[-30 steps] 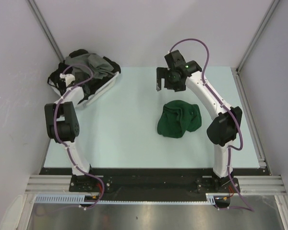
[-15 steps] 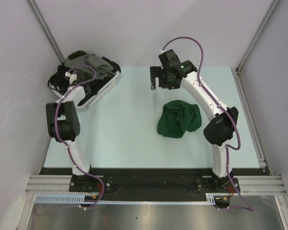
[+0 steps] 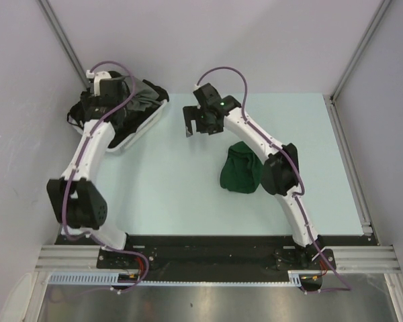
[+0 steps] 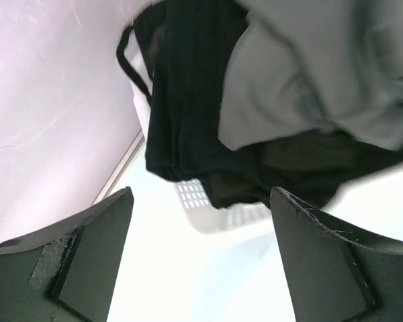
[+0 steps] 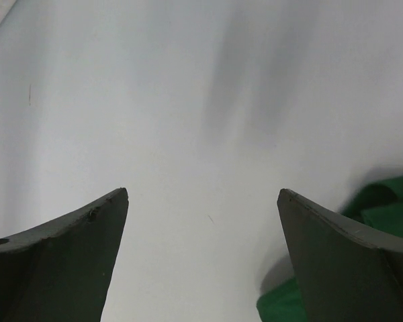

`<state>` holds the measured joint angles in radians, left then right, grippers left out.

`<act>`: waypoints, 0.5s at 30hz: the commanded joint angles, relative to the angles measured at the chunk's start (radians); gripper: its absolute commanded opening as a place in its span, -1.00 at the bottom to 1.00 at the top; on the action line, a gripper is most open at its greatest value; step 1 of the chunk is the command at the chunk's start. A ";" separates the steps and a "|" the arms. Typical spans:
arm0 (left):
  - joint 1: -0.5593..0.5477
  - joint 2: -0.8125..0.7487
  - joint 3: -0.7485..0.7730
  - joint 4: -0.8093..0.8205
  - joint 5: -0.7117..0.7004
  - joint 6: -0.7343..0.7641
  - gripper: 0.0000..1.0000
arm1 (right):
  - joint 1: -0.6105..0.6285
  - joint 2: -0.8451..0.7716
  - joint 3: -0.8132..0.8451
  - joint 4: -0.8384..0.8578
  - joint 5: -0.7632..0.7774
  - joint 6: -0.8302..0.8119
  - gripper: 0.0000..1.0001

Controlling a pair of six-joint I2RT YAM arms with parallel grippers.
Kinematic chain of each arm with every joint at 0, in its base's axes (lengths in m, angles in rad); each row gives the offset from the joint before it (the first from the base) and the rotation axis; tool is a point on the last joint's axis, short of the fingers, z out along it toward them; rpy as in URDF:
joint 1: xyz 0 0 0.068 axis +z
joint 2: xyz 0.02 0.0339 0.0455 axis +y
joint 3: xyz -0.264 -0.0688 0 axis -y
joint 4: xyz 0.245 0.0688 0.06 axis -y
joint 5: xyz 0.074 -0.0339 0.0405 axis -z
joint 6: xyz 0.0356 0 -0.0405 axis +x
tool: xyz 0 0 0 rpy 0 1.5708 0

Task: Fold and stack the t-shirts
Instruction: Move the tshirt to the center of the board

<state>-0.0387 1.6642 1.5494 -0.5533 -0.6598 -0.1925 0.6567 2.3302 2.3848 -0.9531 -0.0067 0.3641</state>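
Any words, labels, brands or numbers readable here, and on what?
None readable. The dark green t-shirt, the grey t-shirt, the black t-shirts, the white basket and the table show no print, label or number in any view.

The dark green cotton t-shirt (image 3: 238,173) lies unfolded in a loose, rounded heap on the pale table top (image 3: 168,181), right of centre, with its right side partly hidden. The soft grey t-shirt (image 4: 309,67) is bunched on top of the pile in the white plastic basket (image 4: 208,215) at the far left corner. Rumpled black t-shirts (image 4: 188,87) lie beneath it, how many cannot be told, and 1 black fold hangs over the basket's rim. The green shirt lies well apart from that pile
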 commanded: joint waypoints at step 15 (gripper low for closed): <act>-0.079 -0.520 -0.294 -0.197 0.083 -0.190 0.72 | 0.087 0.161 0.151 0.476 -0.211 0.131 0.97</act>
<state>-0.1032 1.1946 1.2919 -0.7132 -0.5716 -0.3420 0.7258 2.4641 2.4771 -0.6262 -0.1558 0.4236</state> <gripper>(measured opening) 0.862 0.991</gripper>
